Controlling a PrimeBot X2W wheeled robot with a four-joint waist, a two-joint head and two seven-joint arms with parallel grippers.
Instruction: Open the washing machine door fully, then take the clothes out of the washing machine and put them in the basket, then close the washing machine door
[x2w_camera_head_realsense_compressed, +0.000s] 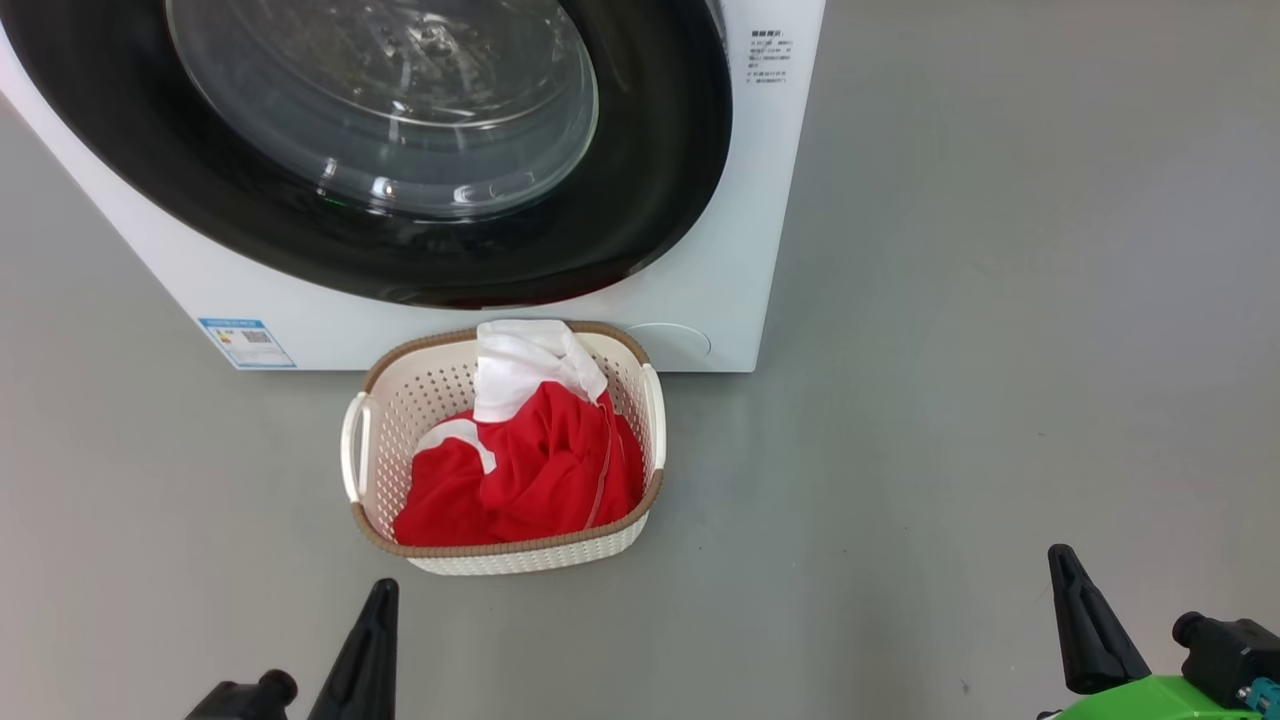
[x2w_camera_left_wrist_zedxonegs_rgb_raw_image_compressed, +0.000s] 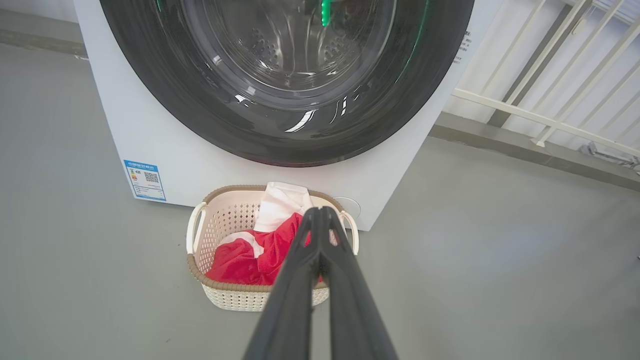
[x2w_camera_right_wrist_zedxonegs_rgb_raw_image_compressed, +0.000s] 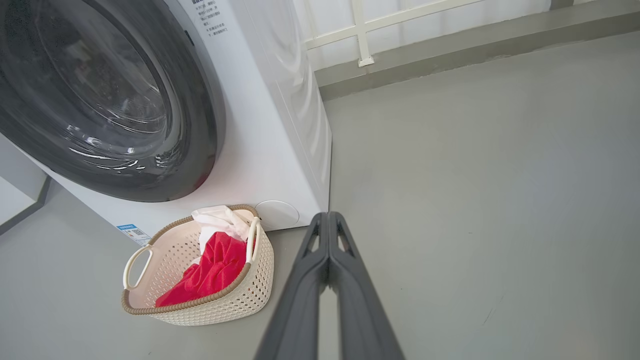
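The washing machine (x2w_camera_head_realsense_compressed: 745, 250) occupies the upper left of the head view, standing on the grey floor (x2w_camera_head_realsense_compressed: 1000, 350). Note that the washing machine door (x2w_camera_head_realsense_compressed: 400, 130) lies flat against the white front, with its black rim unbroken and no gap visible, so judge it closed. The basket (x2w_camera_head_realsense_compressed: 500, 548) stands on the floor at frame centre, just in front of the machine's lower edge and directly below the door. Its side handles sit at frame left and frame right, so its long axis appears to run across the frame. The clothes (x2w_camera_head_realsense_compressed: 540, 470) lie inside the basket, red fabric heaped low and a white part draped up against the far rim. Both claws sit at the bottom edge, well apart from the basket. The left claw (x2w_camera_left_wrist_zedxonegs_rgb_raw_image_compressed: 319, 212) is the nearer, just below the basket's lower left corner, and the right claw (x2w_camera_right_wrist_zedxonegs_rgb_raw_image_compressed: 327, 216) is far off at lower right. Each claw is fully closed, finger against finger, holding nothing and touching nothing. Judge all three steps complete; no further reach is indicated.
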